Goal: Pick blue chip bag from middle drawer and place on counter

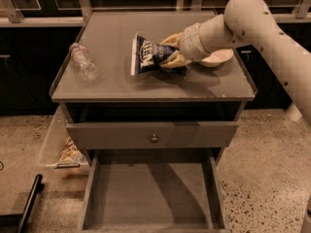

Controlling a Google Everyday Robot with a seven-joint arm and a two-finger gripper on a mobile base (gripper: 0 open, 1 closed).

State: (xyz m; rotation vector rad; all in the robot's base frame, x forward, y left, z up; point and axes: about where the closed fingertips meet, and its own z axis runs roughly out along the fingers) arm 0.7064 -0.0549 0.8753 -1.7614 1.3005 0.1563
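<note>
The blue chip bag [147, 55] is a dark-blue foil bag with white lettering, low over the middle of the counter [116, 84], touching it or just above it. My gripper [171, 56] comes in from the right on the white arm. It is shut on the bag's right end, one tan finger above it and one below. The middle drawer [150, 191] is pulled out at the bottom of the view, and its flat grey floor is bare.
A clear plastic bottle [83, 65] lies on the counter's left side. A white bowl [217, 58] sits at the right, partly behind my wrist. A grey drawer front with a round knob [154, 138] is below the counter. A pale snack packet [71, 152] lies in a clear bin at the left.
</note>
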